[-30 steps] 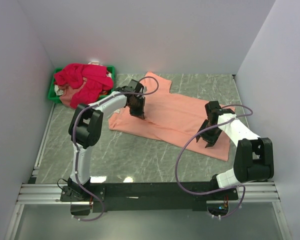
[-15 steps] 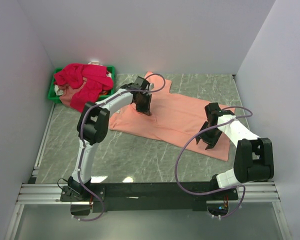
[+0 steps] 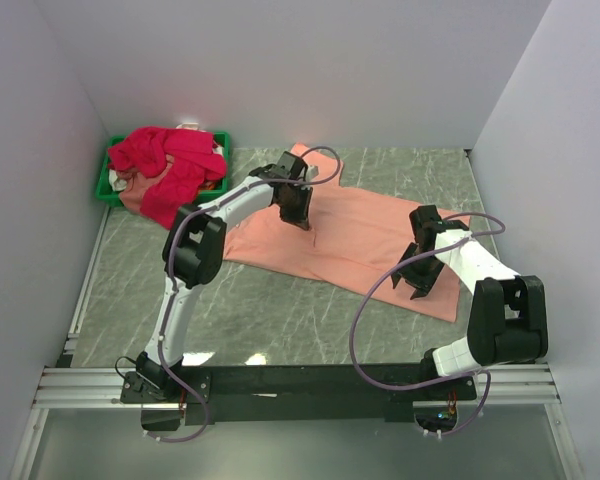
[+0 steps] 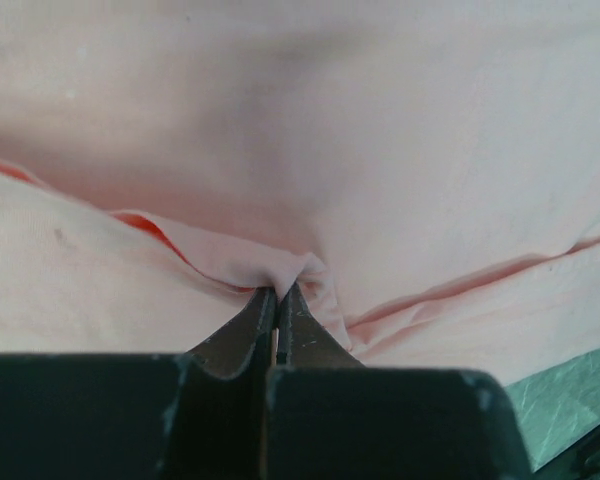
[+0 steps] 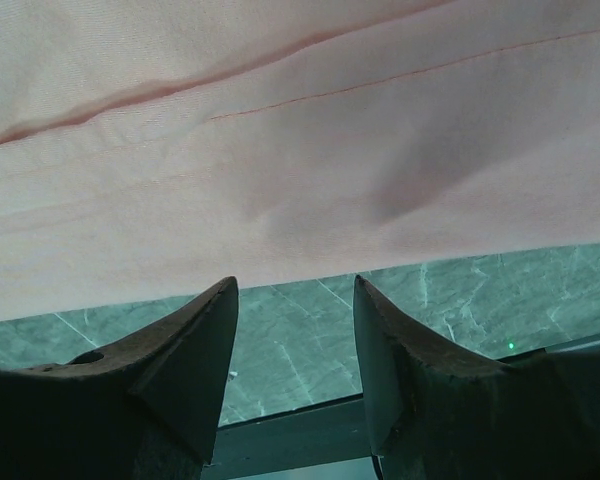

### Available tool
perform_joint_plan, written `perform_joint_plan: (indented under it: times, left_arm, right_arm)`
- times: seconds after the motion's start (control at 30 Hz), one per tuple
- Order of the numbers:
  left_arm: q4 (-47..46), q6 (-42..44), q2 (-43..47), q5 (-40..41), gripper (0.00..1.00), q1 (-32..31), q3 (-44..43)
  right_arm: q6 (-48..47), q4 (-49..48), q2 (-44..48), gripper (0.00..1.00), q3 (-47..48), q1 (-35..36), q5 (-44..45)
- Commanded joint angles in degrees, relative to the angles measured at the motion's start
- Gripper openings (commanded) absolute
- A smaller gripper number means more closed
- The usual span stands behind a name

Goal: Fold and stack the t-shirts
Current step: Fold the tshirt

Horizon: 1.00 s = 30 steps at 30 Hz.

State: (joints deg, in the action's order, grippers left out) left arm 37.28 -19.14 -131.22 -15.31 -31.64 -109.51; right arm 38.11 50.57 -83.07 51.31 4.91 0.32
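Note:
A salmon-peach t-shirt lies spread across the middle of the green marble table. My left gripper is shut on a pinched fold of this shirt near its middle-left part, lifting a small ridge of cloth. My right gripper stands open over the shirt's near right hem, its fingers over bare table just short of the cloth edge, holding nothing. Crimson-pink t-shirts are heaped at the back left.
A small green bin sits under the crimson heap in the back left corner. White walls close in the table on three sides. Purple cables loop from both arms. Bare marble table shows in front of the shirt.
My left gripper has dragged the pinched cloth to the right and a little back, pulling the shirt's left part over itself. The right arm has stayed still.

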Motion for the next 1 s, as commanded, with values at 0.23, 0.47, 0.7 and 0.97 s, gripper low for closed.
perform_joint_plan:
  times: [0.23,0.47,0.7,0.97]
  left_arm:
    - [-0.98,-0.11,-1.76,-2.79,0.3,-0.53,-5.27]
    - [-1.15,-3.36,1.31,-2.62,0.69,-0.36,-8.79]
    - [-4.4,-4.42,14.03,0.45,0.76,3.5,6.48]
    - [-10.38,-4.15,22.32,3.35,0.78,8.7,31.7]
  right_arm:
    - [0.56,-0.47,0.01,0.57,0.9,0.37,-0.14]
    - [-0.22,0.41,0.71,0.57,2.65,0.37,0.56]
    - [-0.32,-0.47,-0.51,0.58,0.81,0.19,2.14]
    - [-0.75,-2.31,-6.13,0.58,2.12,0.19,4.07]
